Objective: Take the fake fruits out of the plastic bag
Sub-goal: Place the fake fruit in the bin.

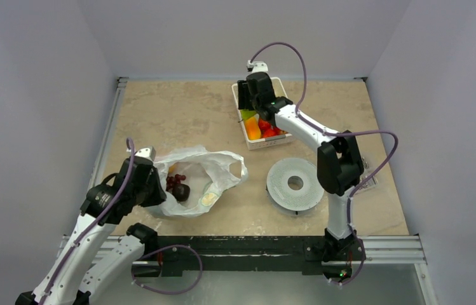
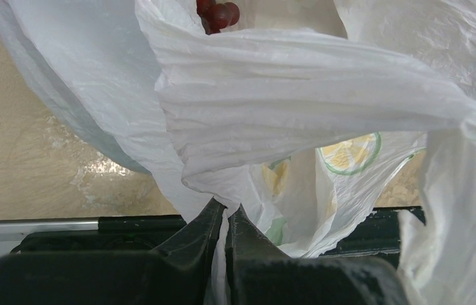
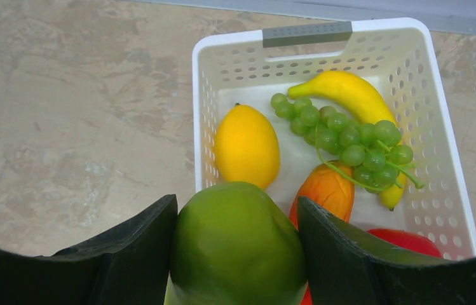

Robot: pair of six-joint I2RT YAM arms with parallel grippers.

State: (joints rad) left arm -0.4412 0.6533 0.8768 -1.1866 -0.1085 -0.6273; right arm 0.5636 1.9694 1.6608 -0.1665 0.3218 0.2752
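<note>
The plastic bag (image 1: 219, 170) lies open at the near left of the table. My left gripper (image 1: 154, 188) (image 2: 225, 213) is shut on a fold of the bag's rim, holding the mouth open. Inside it lie a dark red grape bunch (image 1: 175, 181) (image 2: 218, 14) and a dark round fruit (image 1: 183, 192). Over the white lattice basket (image 1: 261, 145) (image 3: 305, 35) at the back, my right gripper (image 1: 252, 114) (image 3: 236, 210) is shut on a green avocado-like fruit (image 3: 238, 248). In the basket lie a yellow fruit (image 3: 246, 146), green grapes (image 3: 343, 136), a banana (image 3: 349, 92), an orange fruit (image 3: 324, 190) and a red fruit (image 3: 407, 241).
A white ring-shaped disc (image 1: 295, 183) lies flat on the table between the bag and the right arm's base. Metal rails (image 1: 109, 136) run along the table's left side and near edge. Grey walls close in the back and both sides.
</note>
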